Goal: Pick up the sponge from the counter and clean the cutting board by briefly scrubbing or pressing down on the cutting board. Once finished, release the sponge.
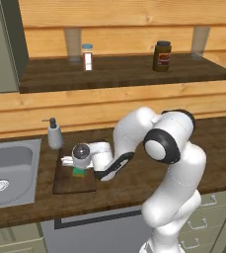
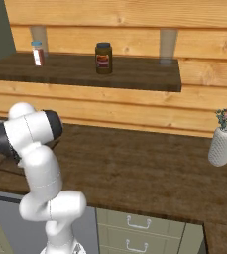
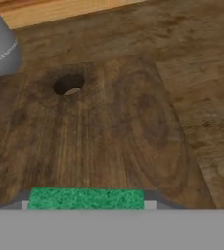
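The green-topped sponge point(image 1: 78, 172) rests on the dark wooden cutting board point(image 1: 67, 185), which lies on the counter point(image 1: 129, 190) just right of the sink. My gripper point(image 1: 78, 168) points down over the board and is shut on the sponge. In the hand view the sponge point(image 3: 86, 199) spans the gap between my gripper point(image 3: 86, 205) fingertips, whose pads touch its two ends. Beyond it stretches the cutting board point(image 3: 108, 132) with its round hanging hole point(image 3: 68, 84). The sponge's yellow layer is mostly hidden.
A grey soap dispenser point(image 1: 54, 134) stands just behind the board's back left corner. The metal sink point(image 1: 8, 170) lies left of the board. A white vase with flowers point(image 2: 221, 144) stands far right. The shelf point(image 1: 124, 71) above holds a brown jar point(image 1: 162, 56) and a small shaker point(image 1: 88, 57).
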Robot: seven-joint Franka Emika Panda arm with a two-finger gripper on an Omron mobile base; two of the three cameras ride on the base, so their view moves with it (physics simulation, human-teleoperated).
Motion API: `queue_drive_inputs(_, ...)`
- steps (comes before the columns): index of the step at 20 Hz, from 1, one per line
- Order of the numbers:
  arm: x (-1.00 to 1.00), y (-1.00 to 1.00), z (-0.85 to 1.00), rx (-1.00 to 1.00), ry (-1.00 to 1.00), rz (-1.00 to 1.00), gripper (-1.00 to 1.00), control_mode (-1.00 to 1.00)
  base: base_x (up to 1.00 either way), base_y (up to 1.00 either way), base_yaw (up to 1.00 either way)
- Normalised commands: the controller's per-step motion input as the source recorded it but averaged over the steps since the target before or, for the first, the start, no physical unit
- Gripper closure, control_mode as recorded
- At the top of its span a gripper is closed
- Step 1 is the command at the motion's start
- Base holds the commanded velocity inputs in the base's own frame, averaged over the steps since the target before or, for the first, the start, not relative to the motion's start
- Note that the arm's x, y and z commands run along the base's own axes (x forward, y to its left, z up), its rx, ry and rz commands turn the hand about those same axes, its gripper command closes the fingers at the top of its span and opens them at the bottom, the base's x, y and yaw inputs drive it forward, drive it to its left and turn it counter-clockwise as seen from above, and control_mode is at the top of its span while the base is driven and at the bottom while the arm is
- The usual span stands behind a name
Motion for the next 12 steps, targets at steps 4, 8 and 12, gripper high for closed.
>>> queue_drive_inputs(4, -0.85, -0.20, -1.00, 0.32, -0.55, -0.02, 1.00, -1.00, 0.00, 0.00, 0.00)
queue_drive_inputs(8, -0.35, 0.36, -0.95, 0.04, -0.42, -0.05, 1.00, -1.00, 0.00, 0.00, 0.00)
queue_drive_inputs(12, -0.40, 0.44, -0.88, 0.00, -0.35, -0.02, 1.00, -1.00, 0.00, 0.00, 0.00)
